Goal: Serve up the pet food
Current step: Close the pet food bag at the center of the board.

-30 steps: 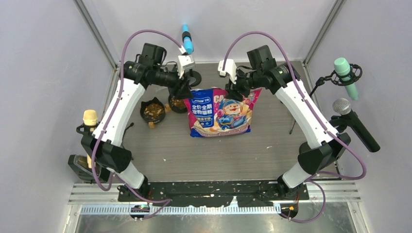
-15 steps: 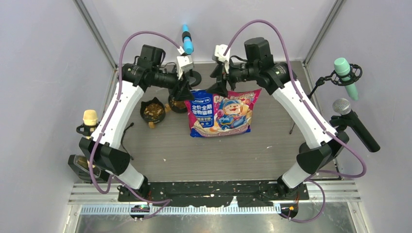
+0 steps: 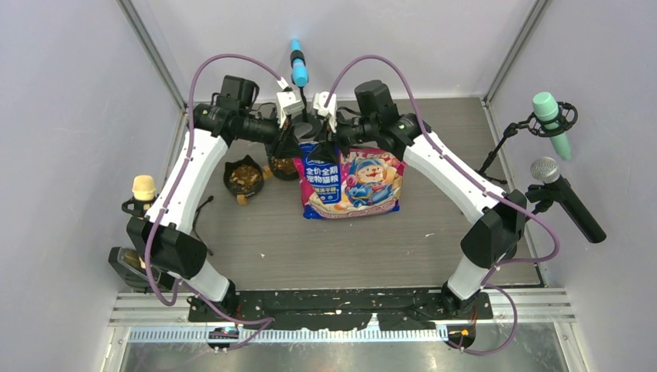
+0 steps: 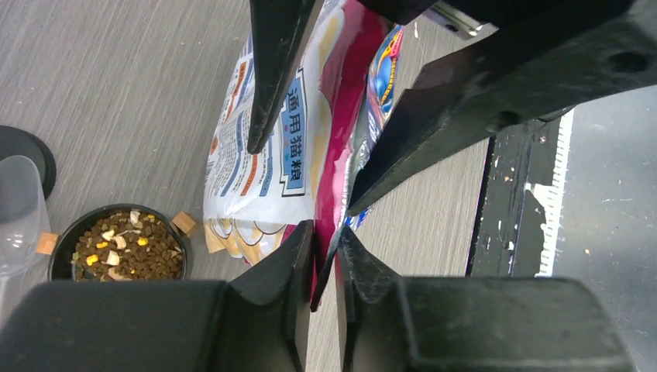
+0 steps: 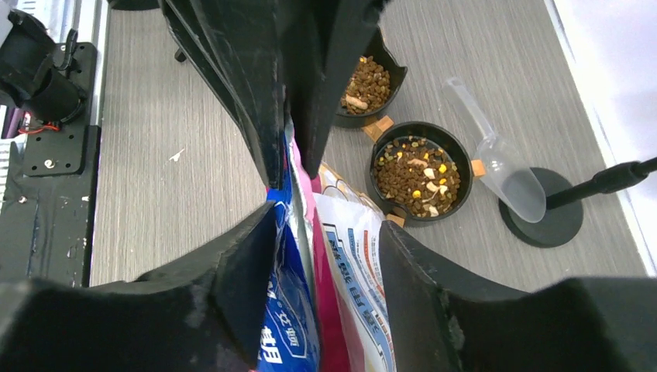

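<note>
The pet food (image 5: 414, 174) fills two black bowls (image 3: 244, 177) left of the printed bag (image 3: 349, 182), which stands on the table. In the left wrist view one bowl of kibble (image 4: 124, 249) sits beside the bag (image 4: 263, 155). My left gripper (image 4: 325, 232) is shut on the bag's top edge at its left corner (image 3: 300, 143). My right gripper (image 5: 325, 225) stands right beside it (image 3: 331, 143), jaws wide and straddling the bag's top (image 5: 310, 294). The two grippers' fingers nearly meet.
A clear plastic scoop (image 5: 503, 170) lies behind the bowls, next to a round black microphone stand base (image 5: 542, 217). Microphones stand at the left (image 3: 143, 188) and right (image 3: 554, 124) table edges. A few crumbs dot the wooden tabletop (image 3: 426, 235).
My right arm has swung left along the bag's top until its gripper sits beside the left one. The left gripper has closed on the bag's edge.
</note>
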Robot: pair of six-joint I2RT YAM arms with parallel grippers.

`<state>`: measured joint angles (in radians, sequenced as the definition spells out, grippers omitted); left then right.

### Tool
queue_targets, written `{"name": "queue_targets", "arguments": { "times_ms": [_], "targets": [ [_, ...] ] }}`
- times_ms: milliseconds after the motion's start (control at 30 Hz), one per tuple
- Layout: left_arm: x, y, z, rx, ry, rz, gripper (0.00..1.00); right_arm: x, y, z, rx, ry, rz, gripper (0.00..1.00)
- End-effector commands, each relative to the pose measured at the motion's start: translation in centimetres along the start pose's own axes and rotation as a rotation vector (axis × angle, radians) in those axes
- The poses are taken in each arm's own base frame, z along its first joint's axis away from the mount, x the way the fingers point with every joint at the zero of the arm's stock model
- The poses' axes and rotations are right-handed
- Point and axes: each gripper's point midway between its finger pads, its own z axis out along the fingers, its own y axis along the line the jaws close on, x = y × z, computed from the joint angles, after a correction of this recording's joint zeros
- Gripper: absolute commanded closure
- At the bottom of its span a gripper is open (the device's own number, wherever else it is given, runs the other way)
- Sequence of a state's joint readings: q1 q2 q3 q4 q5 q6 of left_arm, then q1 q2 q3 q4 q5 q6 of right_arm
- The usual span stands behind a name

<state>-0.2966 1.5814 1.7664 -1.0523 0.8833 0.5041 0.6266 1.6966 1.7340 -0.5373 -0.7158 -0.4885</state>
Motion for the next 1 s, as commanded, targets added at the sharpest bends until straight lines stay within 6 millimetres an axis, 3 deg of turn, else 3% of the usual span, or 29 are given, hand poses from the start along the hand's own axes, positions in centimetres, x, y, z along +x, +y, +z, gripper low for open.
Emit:
{"name": "queue_targets", "arguments": {
  "times_ms": [0,100,300,567,733,967],
  "targets": [
    [-0.9,-0.4,-0.3,0.014,-0.046,0.033,0.87,-2.9,-1.2,-1.2,0.098,-0.082,-0.099,0.44],
    [-0.7,-0.4,-0.3,0.015,-0.04,0.038,1.0,-2.5,-1.3,-1.4,0.109,-0.058,-0.129,0.55],
    [-0.7,0.1,-0.7,-0.015,-0.031,0.06,1.0,-1.5,-1.8,-1.9,0.129,0.021,-0.144,0.68],
    [-0.5,1.0,-1.3,-0.081,-0.013,0.094,1.0,-1.6,-2.1,-2.5,0.142,0.058,-0.154,0.74],
    [0.1,1.5,-1.5,-0.118,0.006,0.098,1.0,-0.6,-3.0,-3.4,0.193,0.137,-0.191,0.94],
    [0.8,2.2,-2.1,-0.159,0.022,0.111,1.0,0.9,-3.8,-5.7,0.279,0.248,-0.276,0.95]
  ]
}}
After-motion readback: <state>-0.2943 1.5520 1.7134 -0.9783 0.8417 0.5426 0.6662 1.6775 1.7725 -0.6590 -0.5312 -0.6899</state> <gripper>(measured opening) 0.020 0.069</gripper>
